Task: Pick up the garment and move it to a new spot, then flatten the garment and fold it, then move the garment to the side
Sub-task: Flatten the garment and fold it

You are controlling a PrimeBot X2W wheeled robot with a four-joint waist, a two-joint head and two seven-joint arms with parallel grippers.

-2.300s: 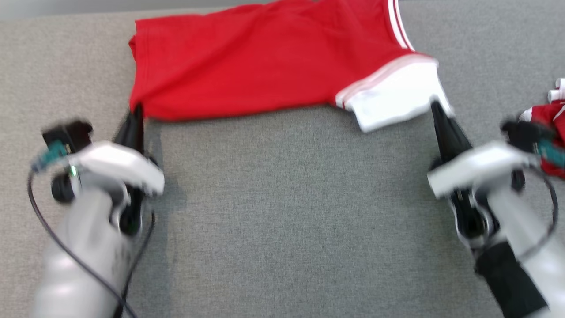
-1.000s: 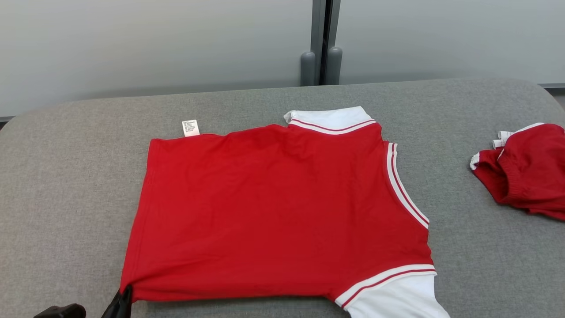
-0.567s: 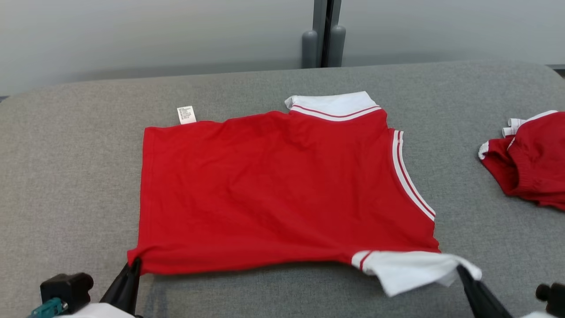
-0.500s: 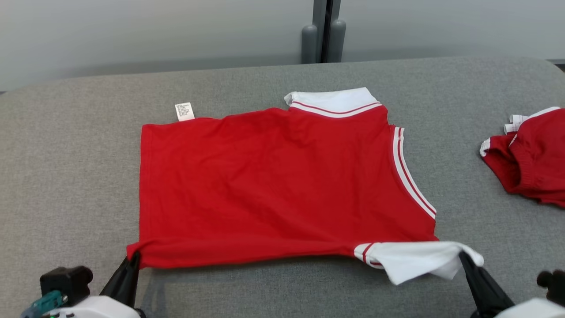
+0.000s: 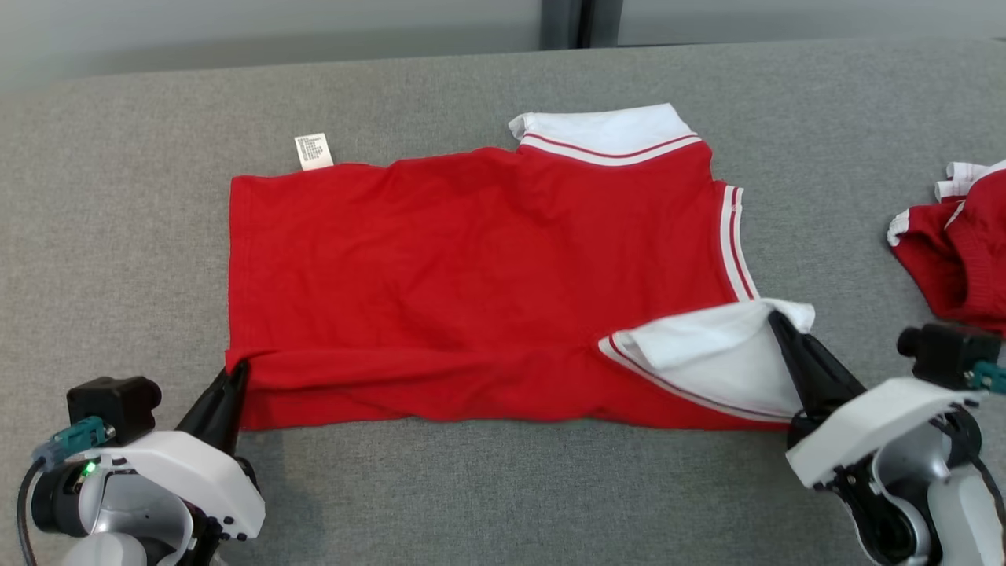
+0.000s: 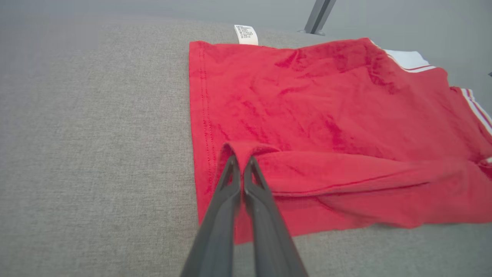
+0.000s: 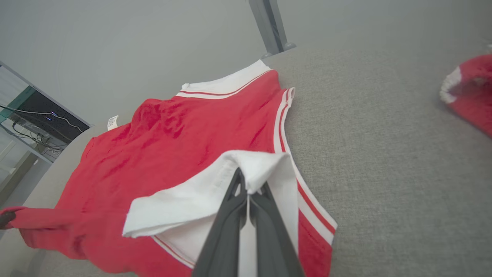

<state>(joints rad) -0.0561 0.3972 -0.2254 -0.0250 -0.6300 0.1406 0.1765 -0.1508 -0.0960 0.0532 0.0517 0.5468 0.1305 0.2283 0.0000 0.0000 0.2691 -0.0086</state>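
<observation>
The garment (image 5: 471,267) is a red shirt with white striped sleeves, spread on the grey table (image 5: 503,487). My left gripper (image 5: 238,369) is shut on its near left hem corner, lifted and turned back over the body (image 6: 240,154). My right gripper (image 5: 774,318) is shut on the white near sleeve (image 5: 707,350), folded back over the red cloth (image 7: 250,184). A white label (image 5: 313,151) sticks out at the far left edge. The white far sleeve (image 5: 605,130) lies flat.
A second red and white garment (image 5: 959,259) lies bunched at the table's right edge, also in the right wrist view (image 7: 471,90). A grey wall with a dark post (image 5: 580,16) runs behind the table. Bare grey table lies in front of the shirt.
Both grippers have carried the shirt's near edge away from me, folding hem corner and white sleeve back over the body. The head camera has tilted down.
</observation>
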